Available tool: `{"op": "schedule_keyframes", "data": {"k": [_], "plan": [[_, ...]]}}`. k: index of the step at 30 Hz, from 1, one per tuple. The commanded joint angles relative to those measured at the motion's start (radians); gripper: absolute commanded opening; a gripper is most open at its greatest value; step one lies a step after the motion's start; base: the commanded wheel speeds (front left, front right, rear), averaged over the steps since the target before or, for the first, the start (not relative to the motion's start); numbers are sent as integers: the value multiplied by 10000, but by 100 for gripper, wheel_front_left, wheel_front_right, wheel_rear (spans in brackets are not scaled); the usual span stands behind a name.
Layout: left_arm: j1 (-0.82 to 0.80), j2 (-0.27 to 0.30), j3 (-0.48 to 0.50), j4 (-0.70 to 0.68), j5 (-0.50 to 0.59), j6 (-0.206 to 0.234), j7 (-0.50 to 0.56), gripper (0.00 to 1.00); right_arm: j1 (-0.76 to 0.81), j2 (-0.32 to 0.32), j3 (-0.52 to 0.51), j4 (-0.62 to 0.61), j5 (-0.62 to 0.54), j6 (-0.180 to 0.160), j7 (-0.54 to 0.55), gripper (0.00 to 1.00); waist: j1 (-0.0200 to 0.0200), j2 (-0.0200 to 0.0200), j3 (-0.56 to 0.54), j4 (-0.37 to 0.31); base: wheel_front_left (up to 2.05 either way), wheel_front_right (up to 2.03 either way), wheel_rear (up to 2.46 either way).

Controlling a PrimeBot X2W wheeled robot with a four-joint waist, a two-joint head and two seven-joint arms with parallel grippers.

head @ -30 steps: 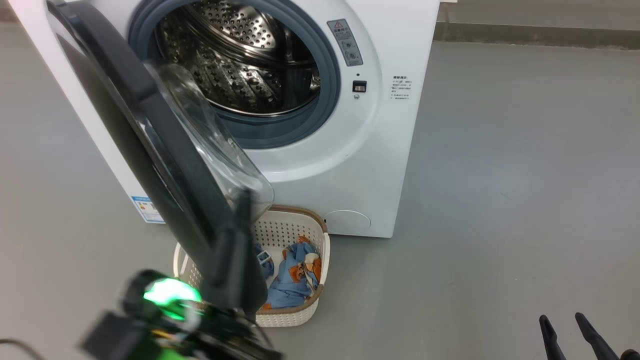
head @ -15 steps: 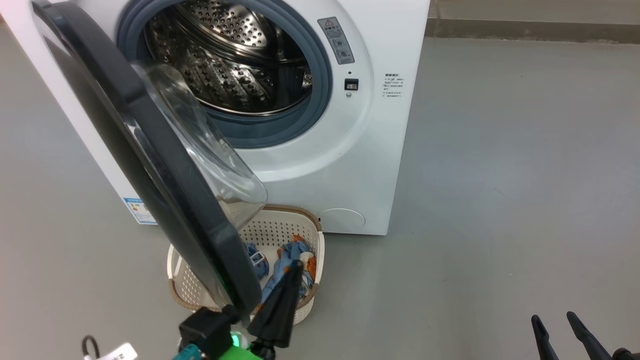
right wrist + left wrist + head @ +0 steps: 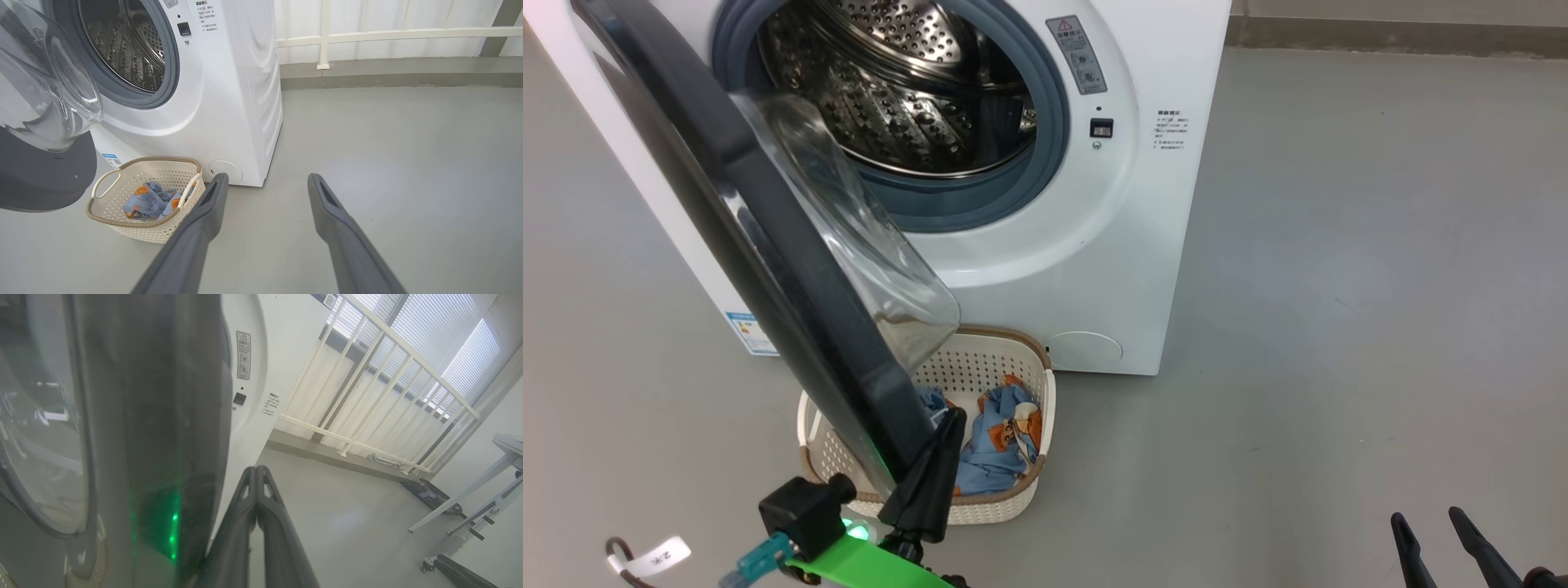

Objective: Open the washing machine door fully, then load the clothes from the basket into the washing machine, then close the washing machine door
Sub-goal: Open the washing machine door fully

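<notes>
Left gripper (image 3: 947, 425) pinched closed, empty, just beside near edge of swung-out washing machine door (image 3: 760, 245). Right gripper (image 3: 1427, 516) spread wide, near right. Clothes (image 3: 1005, 433) in basket (image 3: 1051, 396) before washing machine (image 3: 1160, 204).

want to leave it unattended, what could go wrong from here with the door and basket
1. The washing machine door hangs partly open over the basket, so a reach for the clothes may knock its rim.
2. The left gripper is shut beside the door's edge, gripping nothing; a push to open it further could slip off the glossy rim.
3. The right gripper is open but far from the basket.
</notes>
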Motion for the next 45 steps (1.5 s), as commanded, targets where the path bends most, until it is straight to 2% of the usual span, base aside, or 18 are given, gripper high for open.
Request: {"op": "schedule_keyframes", "data": {"k": [1, 5, 13, 28, 40, 45], "plan": [[-548, 49, 429, -129, -47, -30, -55, 0, -299, -285, 178, -270, 45, 29, -122, 100, 0, -1, 16, 15, 0, 0, 0], [-507, 49, 607, 7, -3, -97, -55, 0, -309, -274, 184, -284, 36, 29, -122, 100, 0, -1, 20, 65, 0, 0, 0], [-131, 49, 1066, -173, 217, 68, -55, 0, -369, -261, 232, -257, 53, 29, -122, 100, 0, -1, 25, 244, 0, 0, 0], [661, 49, 1964, -356, 891, 31, -55, 0, -302, -112, 319, -301, 27, 29, -122, 100, 0, -1, 17, 968, 0, 0, 0], [1442, 49, 2645, -1216, 1420, 618, -55, 0, -312, -129, 288, -288, 59, 29, -122, 100, 0, -1, 121, 1737, 0, 0, 0], [1535, 49, 3329, -1215, 1625, 787, -55, 0, -328, -102, 340, -290, 32, 29, -122, 100, 0, -1, 91, 1972, 0, 0, 0]]}}
